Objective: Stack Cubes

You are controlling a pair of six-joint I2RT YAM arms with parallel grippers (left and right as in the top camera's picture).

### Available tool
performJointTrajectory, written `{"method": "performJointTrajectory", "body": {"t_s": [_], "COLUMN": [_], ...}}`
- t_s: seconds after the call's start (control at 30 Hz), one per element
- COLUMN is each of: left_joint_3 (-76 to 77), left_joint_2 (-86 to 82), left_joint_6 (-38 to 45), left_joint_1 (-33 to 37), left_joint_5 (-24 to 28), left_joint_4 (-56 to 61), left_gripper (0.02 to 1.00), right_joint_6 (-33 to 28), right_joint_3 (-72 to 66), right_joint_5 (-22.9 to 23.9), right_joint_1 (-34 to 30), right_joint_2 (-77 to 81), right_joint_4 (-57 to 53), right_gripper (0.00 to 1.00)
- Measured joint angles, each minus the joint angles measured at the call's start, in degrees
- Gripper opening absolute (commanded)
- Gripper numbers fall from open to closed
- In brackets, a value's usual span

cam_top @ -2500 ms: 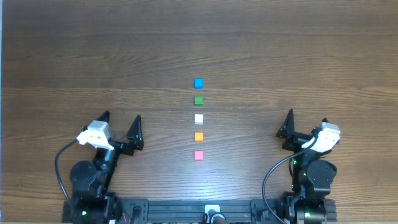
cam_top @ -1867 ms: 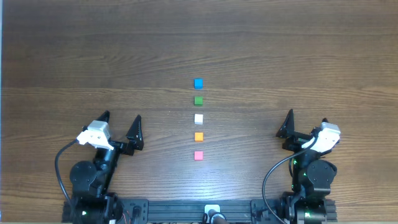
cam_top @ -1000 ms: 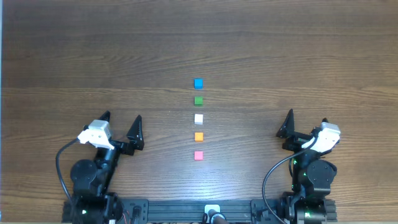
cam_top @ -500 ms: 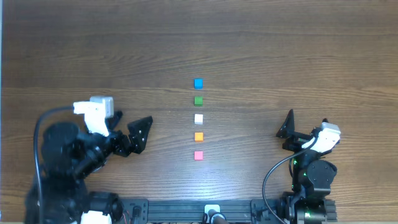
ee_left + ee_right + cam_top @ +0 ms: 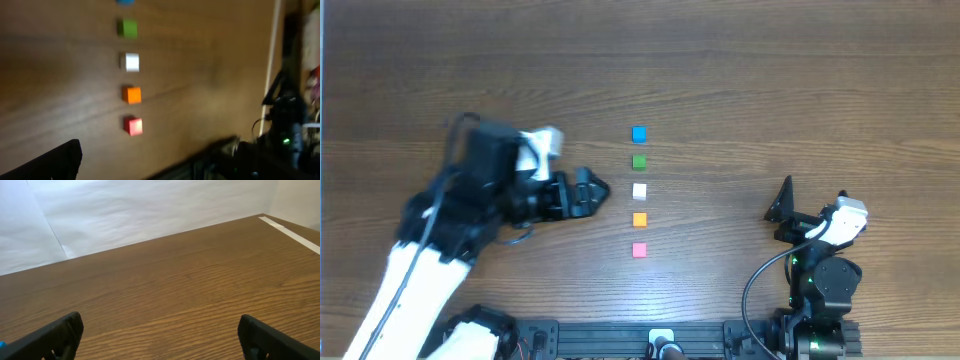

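Note:
Five small cubes lie in a straight row at the table's middle: blue (image 5: 639, 133) farthest from the arms, then green (image 5: 639, 162), white (image 5: 639, 191), orange (image 5: 639, 219) and pink (image 5: 639, 250). My left gripper (image 5: 592, 190) is lifted and moving just left of the white cube, open, holding nothing. Its wrist view looks down on the green (image 5: 128, 28), white (image 5: 132, 62), orange (image 5: 132, 94) and pink (image 5: 133, 126) cubes, with one dark finger (image 5: 57, 160) at the edge. My right gripper (image 5: 812, 192) rests open and empty near its base, far right of the row.
Bare brown wood (image 5: 740, 90) surrounds the row on all sides. The right arm's base (image 5: 285, 130) shows in the left wrist view beyond the cubes. A white wall (image 5: 150, 210) stands past the table's far edge.
The left arm has risen from its rest pose and swung right toward the cube row, still moving beside the white cube. The right arm and the cubes have not moved.

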Motion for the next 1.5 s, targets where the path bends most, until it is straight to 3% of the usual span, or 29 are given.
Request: {"method": "performJointTrajectory", "body": {"t_s": [0.27, 0.53, 0.87, 1.5], "left_joint_3": [0.3, 0.3, 0.3, 0.3], "left_joint_2": [13.1, 23.0, 32.0, 39.0], "left_joint_6": [-10.7, -19.0, -25.4, -26.1], "left_joint_1": [-15.5, -23.4, -28.0, -31.3], "left_joint_5": [-8.2, -12.5, -15.8, -18.3], "left_joint_4": [4.9, 5.0, 7.0, 7.7], "left_gripper": [0.998, 0.996, 0.998, 0.910], "right_joint_6": [0.0, 0.0, 0.0, 0.0], "right_joint_3": [0.0, 0.0, 0.0, 0.0], "right_joint_5": [0.0, 0.0, 0.0, 0.0], "right_joint_1": [0.0, 0.0, 0.0, 0.0], "right_joint_2": [0.0, 0.0, 0.0, 0.0], "right_joint_4": [0.0, 0.0, 0.0, 0.0], "right_gripper": [0.993, 0.991, 0.993, 0.993]}}
